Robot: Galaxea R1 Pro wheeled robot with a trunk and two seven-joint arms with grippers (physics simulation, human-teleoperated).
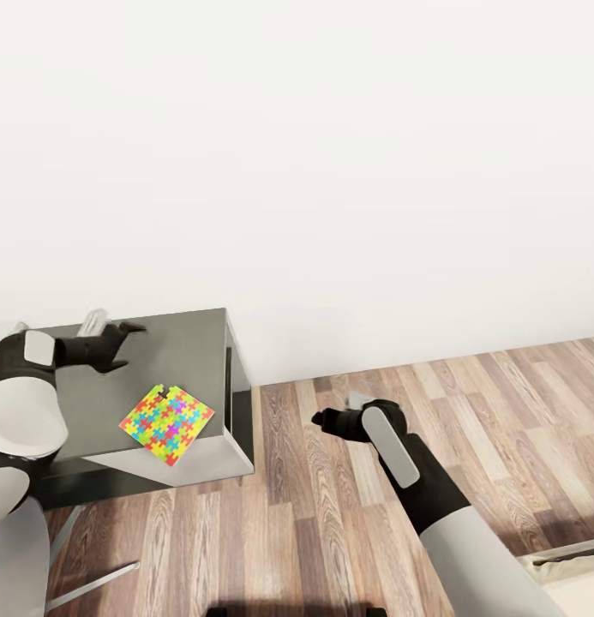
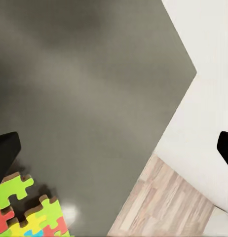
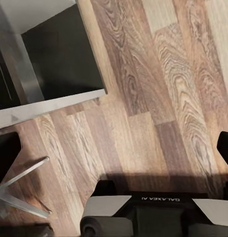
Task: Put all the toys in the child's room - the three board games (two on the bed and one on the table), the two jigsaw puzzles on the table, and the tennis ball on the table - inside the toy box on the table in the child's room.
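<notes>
Table (image 1: 181, 338) cut off at the head view's left edge, jigsaw puzzle (image 2: 25, 210) cropped at the wrist view's corner

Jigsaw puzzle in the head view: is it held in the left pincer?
No. The jigsaw puzzle lies flat on the table, apart from the left pincer.

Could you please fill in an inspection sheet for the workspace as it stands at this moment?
Surface: dark grey table end against the white wall, its top bare apart from one puzzle.
Job's things: one jigsaw puzzle lies flat near the table's front edge, turned diagonally; its corner also shows in the left wrist view.
Clutter: nothing seen.
Grippers: left gripper open and empty above the table top, behind the puzzle; right gripper over the floor beside the table, empty, fingers apart in its wrist view.
Cables: nothing seen.
Surroundings: wood-plank floor; a cream edge at the lower right; the robot's base below the right arm.
</notes>
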